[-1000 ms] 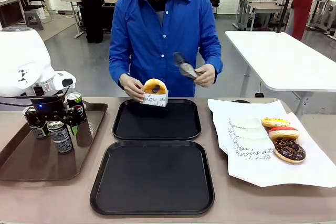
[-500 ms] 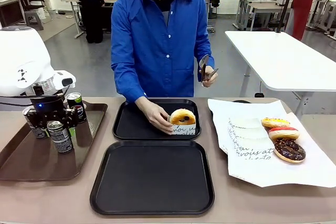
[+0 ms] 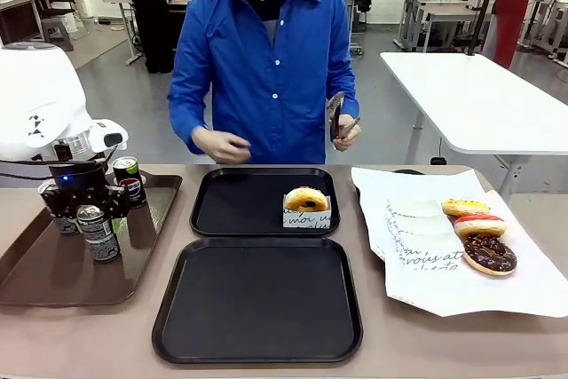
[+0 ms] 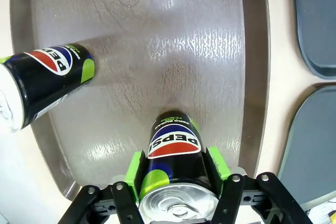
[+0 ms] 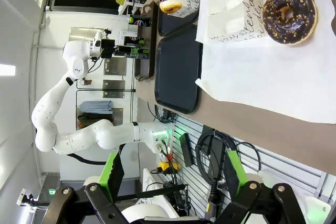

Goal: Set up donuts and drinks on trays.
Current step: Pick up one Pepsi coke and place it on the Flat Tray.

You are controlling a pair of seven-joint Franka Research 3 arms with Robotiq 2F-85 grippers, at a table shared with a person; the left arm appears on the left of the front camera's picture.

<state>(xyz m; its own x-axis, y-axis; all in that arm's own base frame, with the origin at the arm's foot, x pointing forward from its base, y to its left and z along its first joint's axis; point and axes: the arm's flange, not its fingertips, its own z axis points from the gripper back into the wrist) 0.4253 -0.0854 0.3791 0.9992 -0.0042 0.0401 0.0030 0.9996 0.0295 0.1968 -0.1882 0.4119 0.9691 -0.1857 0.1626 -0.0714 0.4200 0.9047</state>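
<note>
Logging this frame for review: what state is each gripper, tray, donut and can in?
Left gripper, shut on gripped can.
Right gripper, open, holding nothing.
Gripped can, upright within brown tray.
Far tray, carrying sleeved donut.
Near tray, not yet loaded.
Loose donuts, unsleeved on white paper.
Other cans, upright on brown tray.

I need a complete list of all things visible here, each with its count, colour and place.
black trays: two, black, table middle, one behind the other.
brown tray: one, brown, table's left side.
held can: one, dark, at the brown tray.
other cans: two, dark, on the brown tray.
sleeved donut: one, golden, far black tray.
loose donuts: three, yellow, pink-iced, chocolate, on the white paper.
white paper: one, white, table's right side.
tongs: one, grey, person's hand.
person: one, blue shirt, far side.
left gripper: black, green pads, shut on the held can.
right gripper: black, green pads, open, empty.
</note>
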